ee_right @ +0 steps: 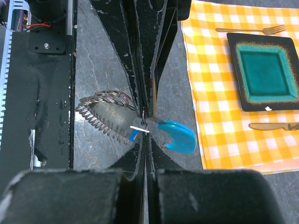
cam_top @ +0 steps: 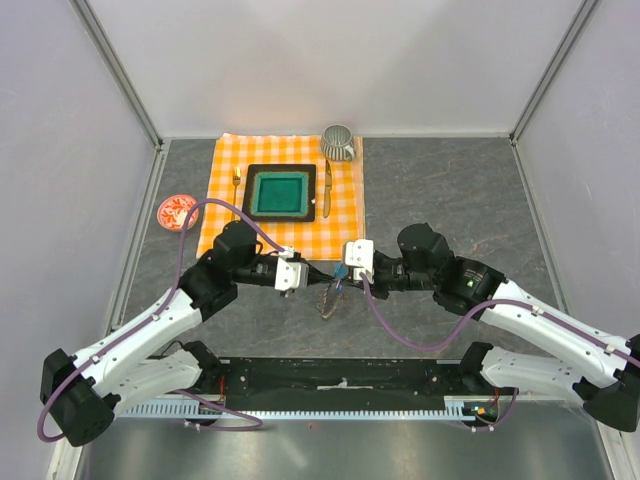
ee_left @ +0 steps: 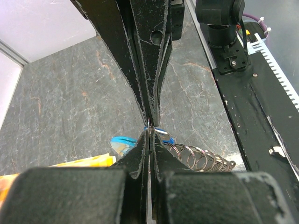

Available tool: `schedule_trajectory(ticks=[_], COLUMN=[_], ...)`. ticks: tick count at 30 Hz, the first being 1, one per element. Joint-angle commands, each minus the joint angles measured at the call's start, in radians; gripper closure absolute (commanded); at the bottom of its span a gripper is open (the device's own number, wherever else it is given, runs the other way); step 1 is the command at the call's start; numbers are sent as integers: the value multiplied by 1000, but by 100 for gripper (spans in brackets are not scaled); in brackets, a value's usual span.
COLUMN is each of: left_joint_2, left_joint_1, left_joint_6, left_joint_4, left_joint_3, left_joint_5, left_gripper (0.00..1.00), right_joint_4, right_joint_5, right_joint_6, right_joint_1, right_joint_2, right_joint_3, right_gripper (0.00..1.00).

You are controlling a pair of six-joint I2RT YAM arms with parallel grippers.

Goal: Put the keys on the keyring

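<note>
The worktop (ee_right: 100, 56) looks like grey veined stone with a dull, smooth face. The keyring (ee_right: 108, 97) is coiled bright metal wire, shiny. The blue tag (ee_right: 177, 134) is glossy plastic. The right hand (ee_right: 145, 122) is matt black plastic, scuffed with pale flecks. The checked cloth (ee_right: 215, 93) is woven fabric; the plate (ee_right: 266, 70) is glazed, and the fork (ee_right: 252, 30) is gold-toned metal.

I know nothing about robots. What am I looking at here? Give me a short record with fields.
Left pincer: closed, tip to tip with the right
Right pincer: closed
Keyring: silvery coil beside the tips
Blue tag: at the tips, by the keyring
Behind: green plate on checked cloth
</note>
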Motion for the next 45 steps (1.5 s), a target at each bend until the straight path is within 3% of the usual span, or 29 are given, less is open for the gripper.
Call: schedule_trajectory(ticks=[1,45], left_joint_2=[-6,13], left_joint_1=[-4,-6], left_joint_6=[-4,10], left_joint_4=[67,28], left_joint_3=[7,17], left_joint_5=[20,39], left_gripper=[98,98], right_joint_4=[39,37], right_joint_5=[-19,-65], right_joint_6=[-14,-30], right_joint_1=[5,7], right_joint_2=[-20,-34], right_joint_3=[-13,-14], right_gripper=[100,100])
